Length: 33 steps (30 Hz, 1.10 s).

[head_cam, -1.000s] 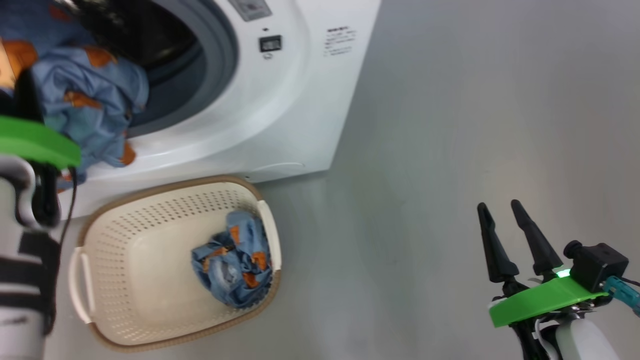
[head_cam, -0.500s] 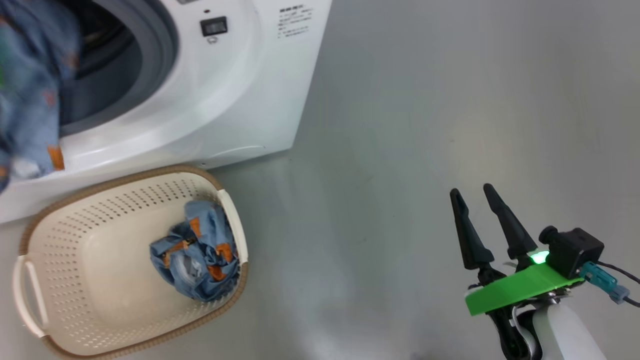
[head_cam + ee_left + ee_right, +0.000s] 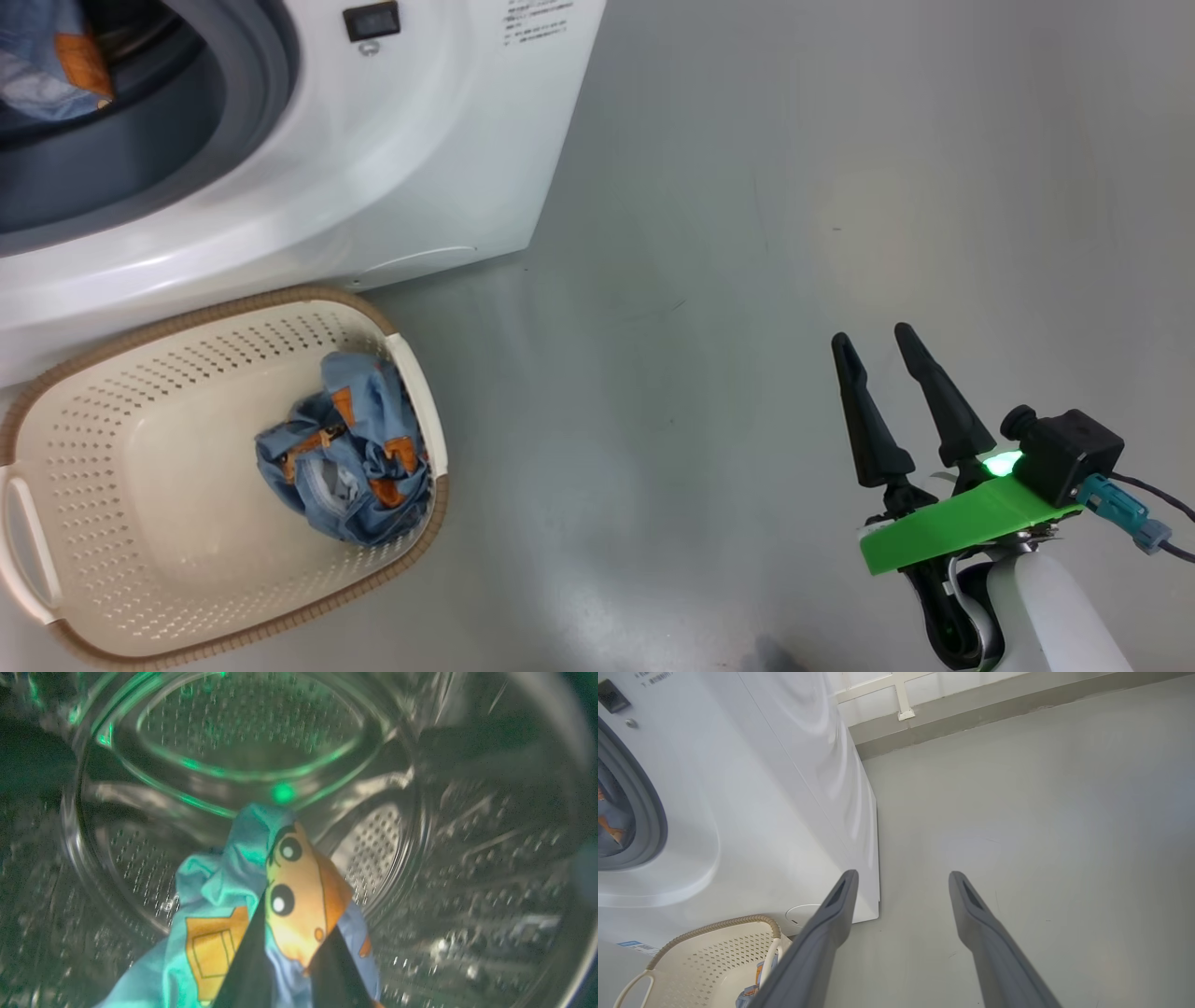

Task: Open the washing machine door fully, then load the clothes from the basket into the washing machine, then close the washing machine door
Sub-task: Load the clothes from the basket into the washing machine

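The white washing machine (image 3: pixel 373 168) stands at the upper left with its opening bare; the washing machine door is out of view. In the left wrist view my left gripper (image 3: pixel 294 933) is inside the perforated steel drum (image 3: pixel 252 728), shut on a blue cartoon-print garment (image 3: pixel 219 891). That garment (image 3: pixel 47 56) shows inside the opening past the grey rubber ring (image 3: pixel 252 93). A second garment (image 3: pixel 345 462) lies crumpled in the cream basket (image 3: pixel 187 322) on the floor before the machine. My right gripper (image 3: pixel 873 336) hovers open over bare floor, well right of the basket, fingers (image 3: pixel 840 905) apart.
Grey floor (image 3: pixel 747 233) stretches to the right of the machine and basket. A wall with a low baseboard (image 3: pixel 971 714) runs behind the machine's side. The basket (image 3: pixel 714 926) stands close against the machine's front.
The head camera has shifted, moving machine and basket leftward in view. The held garment went from hanging outside the opening to inside the drum. The right gripper stays open.
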Tool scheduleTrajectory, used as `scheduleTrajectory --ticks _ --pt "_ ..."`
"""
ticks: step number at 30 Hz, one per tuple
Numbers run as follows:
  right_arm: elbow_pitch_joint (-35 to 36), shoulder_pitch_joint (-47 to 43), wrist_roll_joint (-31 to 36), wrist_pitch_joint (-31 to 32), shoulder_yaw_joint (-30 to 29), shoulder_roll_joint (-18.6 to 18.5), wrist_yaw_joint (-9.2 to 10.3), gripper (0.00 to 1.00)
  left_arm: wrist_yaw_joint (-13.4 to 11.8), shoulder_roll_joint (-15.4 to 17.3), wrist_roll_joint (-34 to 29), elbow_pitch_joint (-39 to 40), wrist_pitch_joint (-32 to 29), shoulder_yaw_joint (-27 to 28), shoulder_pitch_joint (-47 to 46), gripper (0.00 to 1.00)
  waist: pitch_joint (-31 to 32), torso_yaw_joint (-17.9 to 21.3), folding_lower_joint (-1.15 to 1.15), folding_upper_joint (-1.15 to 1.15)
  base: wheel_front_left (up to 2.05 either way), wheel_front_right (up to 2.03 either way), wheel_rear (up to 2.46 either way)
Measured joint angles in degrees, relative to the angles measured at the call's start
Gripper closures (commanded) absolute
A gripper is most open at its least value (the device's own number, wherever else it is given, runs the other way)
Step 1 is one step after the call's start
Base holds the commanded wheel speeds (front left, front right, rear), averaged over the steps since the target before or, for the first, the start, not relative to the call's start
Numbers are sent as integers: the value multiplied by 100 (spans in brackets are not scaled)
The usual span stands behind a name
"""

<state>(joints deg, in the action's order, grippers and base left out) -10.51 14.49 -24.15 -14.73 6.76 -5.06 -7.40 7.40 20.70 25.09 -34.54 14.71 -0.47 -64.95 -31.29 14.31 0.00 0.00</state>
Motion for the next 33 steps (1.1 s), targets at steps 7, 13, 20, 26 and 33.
scheduleTrajectory --ticks 7,13,20,26,33 --pt "-11 0 11 0 26 22 0 0 0 23 31 -778 0 -409 66 0 -6 -39 0 0 0 0 0" --pt "-9 0 11 0 19 22 0 0 0 31 118 -890 0 -499 64 0 -23 -75 0 0 0 0 0" --pt "-5 1 31 1 10 20 0 0 0 -10 199 -894 0 -498 185 0 -8 -120 0 0 0 0 0" --pt "-7 1 35 1 -11 10 0 0 0 -146 191 -797 0 -412 554 0 32 -197 0 0 0 0 0" --pt "-9 -1 35 1 -48 -65 0 0 0 -539 90 -570 0 -257 1186 0 168 -357 0 0 0 0 0"
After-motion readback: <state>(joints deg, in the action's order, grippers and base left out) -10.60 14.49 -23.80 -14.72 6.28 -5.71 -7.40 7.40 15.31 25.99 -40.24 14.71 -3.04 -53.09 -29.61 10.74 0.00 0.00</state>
